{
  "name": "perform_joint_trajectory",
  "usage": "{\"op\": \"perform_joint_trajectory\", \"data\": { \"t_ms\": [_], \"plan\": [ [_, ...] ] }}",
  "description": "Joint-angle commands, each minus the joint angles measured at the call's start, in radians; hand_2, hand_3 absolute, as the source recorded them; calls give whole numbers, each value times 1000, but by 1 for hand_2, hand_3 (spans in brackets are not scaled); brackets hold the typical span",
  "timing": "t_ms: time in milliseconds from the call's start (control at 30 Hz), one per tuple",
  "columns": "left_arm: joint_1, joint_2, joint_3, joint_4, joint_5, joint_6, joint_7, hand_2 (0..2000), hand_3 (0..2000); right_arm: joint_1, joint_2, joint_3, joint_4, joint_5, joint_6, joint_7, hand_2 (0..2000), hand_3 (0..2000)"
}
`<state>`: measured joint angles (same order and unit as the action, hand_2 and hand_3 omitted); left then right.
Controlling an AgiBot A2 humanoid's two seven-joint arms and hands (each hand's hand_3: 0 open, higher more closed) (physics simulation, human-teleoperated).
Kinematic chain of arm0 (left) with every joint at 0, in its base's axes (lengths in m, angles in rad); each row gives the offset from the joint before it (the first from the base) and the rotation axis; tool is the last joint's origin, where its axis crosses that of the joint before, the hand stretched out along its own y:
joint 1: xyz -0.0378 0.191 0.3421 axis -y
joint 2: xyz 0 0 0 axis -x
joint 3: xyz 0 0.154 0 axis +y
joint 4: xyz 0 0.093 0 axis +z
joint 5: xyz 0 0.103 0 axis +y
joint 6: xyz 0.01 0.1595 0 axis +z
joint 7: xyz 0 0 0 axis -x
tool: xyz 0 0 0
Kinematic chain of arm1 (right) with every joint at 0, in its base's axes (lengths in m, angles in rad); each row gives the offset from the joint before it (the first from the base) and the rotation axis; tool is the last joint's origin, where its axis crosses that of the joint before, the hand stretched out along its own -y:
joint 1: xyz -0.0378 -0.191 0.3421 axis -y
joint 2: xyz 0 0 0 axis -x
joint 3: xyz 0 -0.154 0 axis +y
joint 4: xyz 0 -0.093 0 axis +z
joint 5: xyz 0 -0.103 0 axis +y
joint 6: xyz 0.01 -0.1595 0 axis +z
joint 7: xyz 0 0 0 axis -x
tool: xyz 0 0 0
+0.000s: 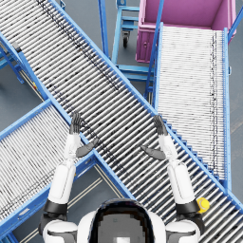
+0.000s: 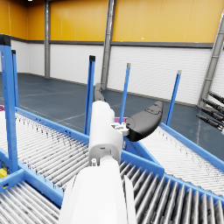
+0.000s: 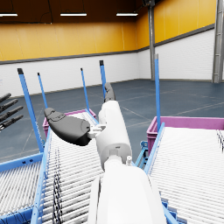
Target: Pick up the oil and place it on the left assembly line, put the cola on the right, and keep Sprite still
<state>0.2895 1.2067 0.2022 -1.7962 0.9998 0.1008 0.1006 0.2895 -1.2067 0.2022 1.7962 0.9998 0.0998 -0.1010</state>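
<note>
We held our left hand (image 1: 77, 135) and right hand (image 1: 160, 137) above the diagonal roller conveyor (image 1: 109, 95), fingers spread apart and gripping nothing. A small yellow object (image 1: 203, 204) lay on the same rollers just beside our right elbow; we could not tell whether it was the oil.

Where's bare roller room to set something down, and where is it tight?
Bare: right assembly line, below the purple bin; left assembly line, beside the left hand; middle conveyor, between that and the right hand. Tight only near the right elbow, where a small yellow object sits.
</note>
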Motion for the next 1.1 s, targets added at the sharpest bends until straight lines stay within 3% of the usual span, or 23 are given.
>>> {"op": "perform_joint_trajectory", "data": {
  "t_ms": [33,1100],
  "plan": [
    [0,0,0,0,0,0,0,0,0,0,0,0,0,0,0,0,0,0],
    [0,0,0,0,0,0,0,0,0,0,0,0,0,0,0,0,0,0]
  ]
}}
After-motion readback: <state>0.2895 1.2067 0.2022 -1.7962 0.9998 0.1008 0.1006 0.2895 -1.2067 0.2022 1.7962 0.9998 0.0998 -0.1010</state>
